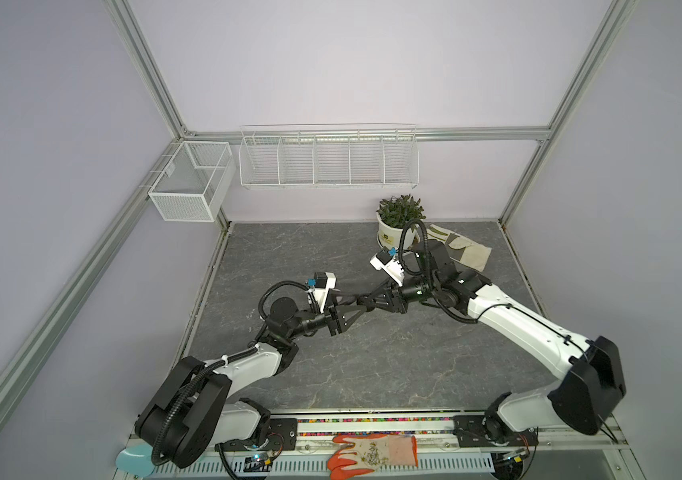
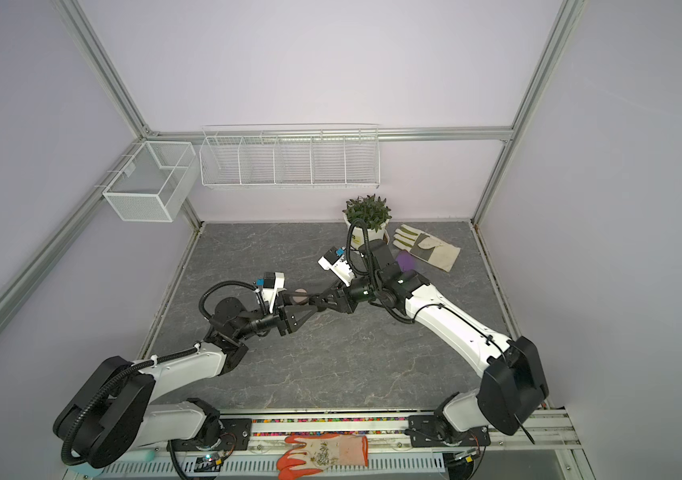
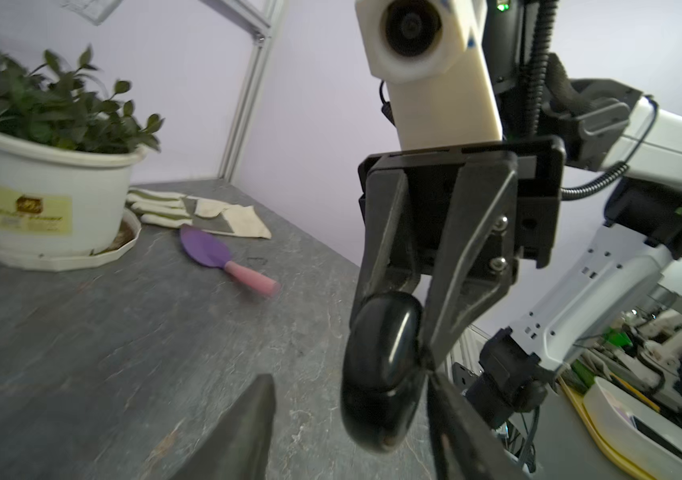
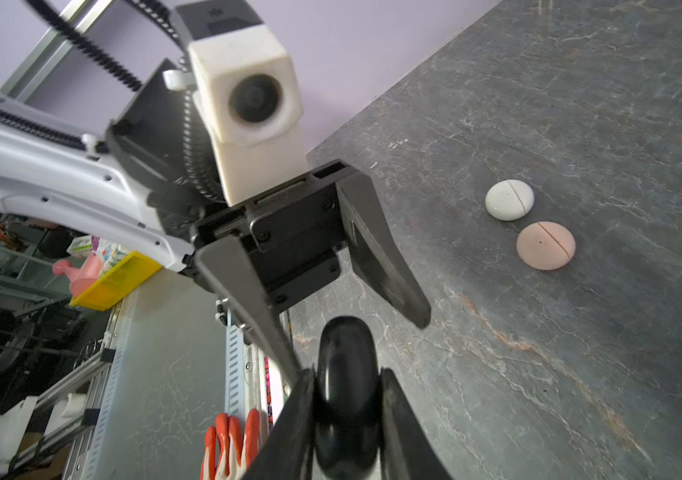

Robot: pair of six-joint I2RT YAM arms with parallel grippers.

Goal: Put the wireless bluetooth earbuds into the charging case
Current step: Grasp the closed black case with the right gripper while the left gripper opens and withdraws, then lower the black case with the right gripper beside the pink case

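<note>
Both arms meet in mid-air over the counter (image 1: 331,374). The right tool (image 4: 347,419) is clamped on the black charging case (image 4: 345,361), pinching its flat faces so the far end sticks out free. Facing it, the left tool (image 4: 360,345) has its jaws spread wide and grips nothing. I'd say it's lined up to work the lid or take the case. White case (image 4: 509,199) and pink case (image 4: 545,245) lie closed, just beside each other, on the counter. No earbuds in sight anywhere.

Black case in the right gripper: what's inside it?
The black case is closed, clamped edge-on by the right gripper. Only its glossy outer shell shows. The shut lid hides the interior, so whether anything sits inside cannot be told.
</note>
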